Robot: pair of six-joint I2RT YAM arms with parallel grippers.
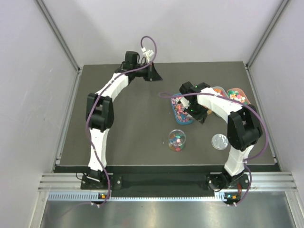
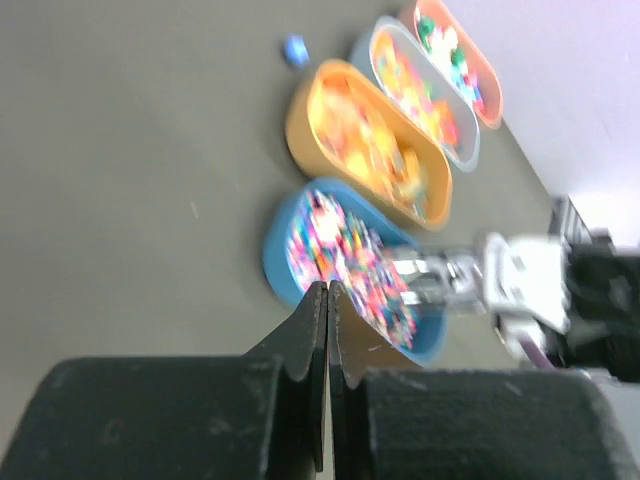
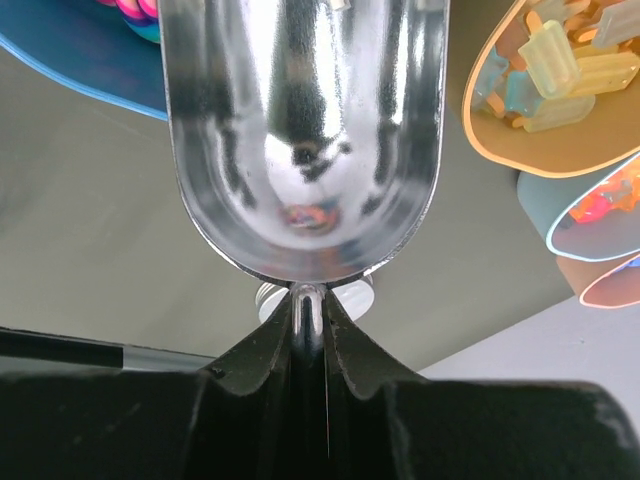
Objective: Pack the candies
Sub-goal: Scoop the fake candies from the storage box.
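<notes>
Multicoloured candies (image 2: 345,255) fill a blue oval tray (image 2: 278,245), which the top view shows at centre right (image 1: 184,119). My right gripper (image 3: 310,296) is shut on the handle of a metal scoop (image 3: 305,130). The scoop's bowl looks empty and hangs over the table beside the blue tray (image 3: 70,55). In the top view the right gripper (image 1: 194,111) sits at that tray's right edge. A clear round cup (image 1: 177,140) holding some candies stands in front of the tray. My left gripper (image 2: 328,290) is shut and empty, far back on the table (image 1: 153,72).
An orange tray (image 2: 300,125) (image 3: 500,130) of pale sweets, a grey tray (image 2: 385,40) and a salmon tray (image 1: 236,95) lie in a row to the right of the blue one. A clear round lid (image 1: 219,141) lies right of the cup. A small blue bit (image 2: 295,50) lies loose on the table.
</notes>
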